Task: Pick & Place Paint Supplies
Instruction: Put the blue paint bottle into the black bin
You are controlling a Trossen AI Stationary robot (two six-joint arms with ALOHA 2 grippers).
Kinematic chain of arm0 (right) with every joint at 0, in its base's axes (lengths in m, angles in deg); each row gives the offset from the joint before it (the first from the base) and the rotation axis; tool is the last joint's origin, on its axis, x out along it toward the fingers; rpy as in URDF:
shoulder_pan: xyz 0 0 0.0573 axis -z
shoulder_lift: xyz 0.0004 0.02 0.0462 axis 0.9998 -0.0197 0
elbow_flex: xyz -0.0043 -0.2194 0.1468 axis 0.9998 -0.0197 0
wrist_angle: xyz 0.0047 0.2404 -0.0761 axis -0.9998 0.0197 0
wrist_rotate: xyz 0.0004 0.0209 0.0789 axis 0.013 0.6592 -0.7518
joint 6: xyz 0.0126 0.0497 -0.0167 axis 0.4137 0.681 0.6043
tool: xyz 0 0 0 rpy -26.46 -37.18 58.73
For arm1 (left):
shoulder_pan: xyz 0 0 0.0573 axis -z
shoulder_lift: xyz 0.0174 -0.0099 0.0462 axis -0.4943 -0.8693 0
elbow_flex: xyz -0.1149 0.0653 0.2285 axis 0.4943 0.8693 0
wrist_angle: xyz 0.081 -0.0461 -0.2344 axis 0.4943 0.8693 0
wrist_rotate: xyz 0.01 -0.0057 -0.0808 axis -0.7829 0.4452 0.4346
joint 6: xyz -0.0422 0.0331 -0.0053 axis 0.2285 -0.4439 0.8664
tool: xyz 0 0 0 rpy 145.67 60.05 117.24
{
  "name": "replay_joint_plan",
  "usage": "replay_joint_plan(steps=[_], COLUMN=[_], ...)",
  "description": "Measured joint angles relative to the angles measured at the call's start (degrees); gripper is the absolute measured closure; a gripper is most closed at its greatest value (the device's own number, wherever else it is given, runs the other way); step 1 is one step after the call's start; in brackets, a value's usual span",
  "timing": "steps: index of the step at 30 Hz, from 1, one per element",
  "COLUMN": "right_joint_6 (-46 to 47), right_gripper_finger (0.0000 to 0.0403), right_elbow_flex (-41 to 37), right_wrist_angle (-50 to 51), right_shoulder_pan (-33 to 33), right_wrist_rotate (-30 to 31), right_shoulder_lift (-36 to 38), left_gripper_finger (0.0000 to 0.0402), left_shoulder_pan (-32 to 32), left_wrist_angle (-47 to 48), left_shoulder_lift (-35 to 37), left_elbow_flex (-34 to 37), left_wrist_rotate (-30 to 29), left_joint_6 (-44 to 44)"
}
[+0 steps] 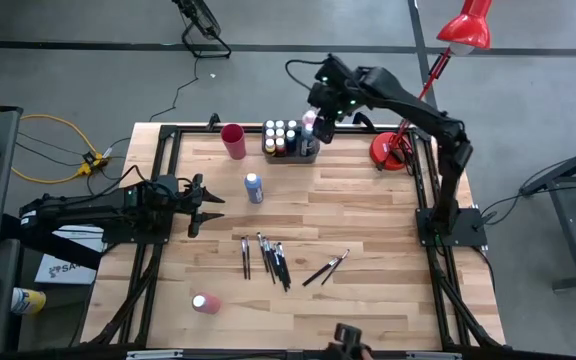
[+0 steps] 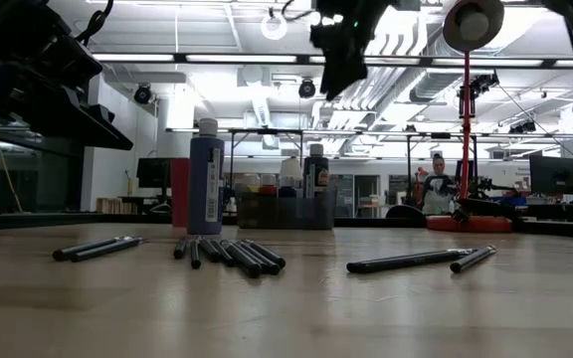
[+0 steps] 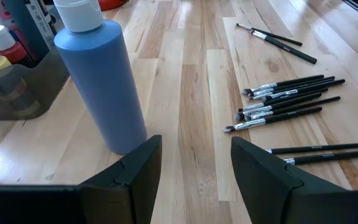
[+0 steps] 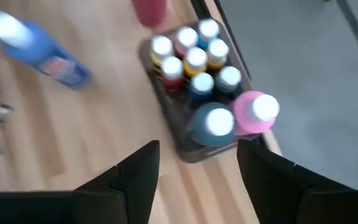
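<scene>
Bright overhead lighting; right wrist view motion-blurred; low view backlit.

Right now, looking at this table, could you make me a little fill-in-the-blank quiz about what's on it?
1. The tall blue paint bottle with a white cap stands ____ on the wooden table.
2. The right hand hovers over the grey tray, its fingers ____.
3. The pink paint bottle near the front edge stands on its ____.

Missing words: upright; open; base
</scene>
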State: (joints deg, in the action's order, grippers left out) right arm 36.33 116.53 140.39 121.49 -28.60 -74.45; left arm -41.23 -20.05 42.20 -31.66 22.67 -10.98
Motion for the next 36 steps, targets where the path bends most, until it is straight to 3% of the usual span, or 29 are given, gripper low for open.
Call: replay_joint_plan(steps=[6,12,29,33,36], right_joint_6=[6.01,14.67,36.07,40.74,43.31], right_gripper_finger=[0.0203,0.021,0.022,0.022,0.022], right_elbow_flex=[0.0,0.0,0.0,0.0,0.0], right_wrist_angle=[2.6,7.91,10.95,10.91,10.89], right_shoulder_pan=[-0.02,-1.71,-20.52,-25.08,-27.32], right_wrist_rotate=[-1.01,0.78,20.26,27.21,30.15], right_shoulder_lift=[5.46,10.51,14.39,14.24,14.24], left_gripper_finger=[0.0215,0.0215,0.0215,0.0215,0.0215], left_shoulder_pan=[-0.01,0.0,-0.01,0.01,-0.01], left_wrist_angle=[-0.02,-0.04,-0.61,-2.55,-5.84], left_shoulder_lift=[0.02,0.0,0.0,-0.1,-1.77], left_elbow_flex=[0.0,0.0,0.0,0.0,0.0], left_wrist_rotate=[-0.02,-0.12,-1.04,4.37,5.31], left_joint_6=[-0.09,-5.5,-5.37,-6.27,-6.83])
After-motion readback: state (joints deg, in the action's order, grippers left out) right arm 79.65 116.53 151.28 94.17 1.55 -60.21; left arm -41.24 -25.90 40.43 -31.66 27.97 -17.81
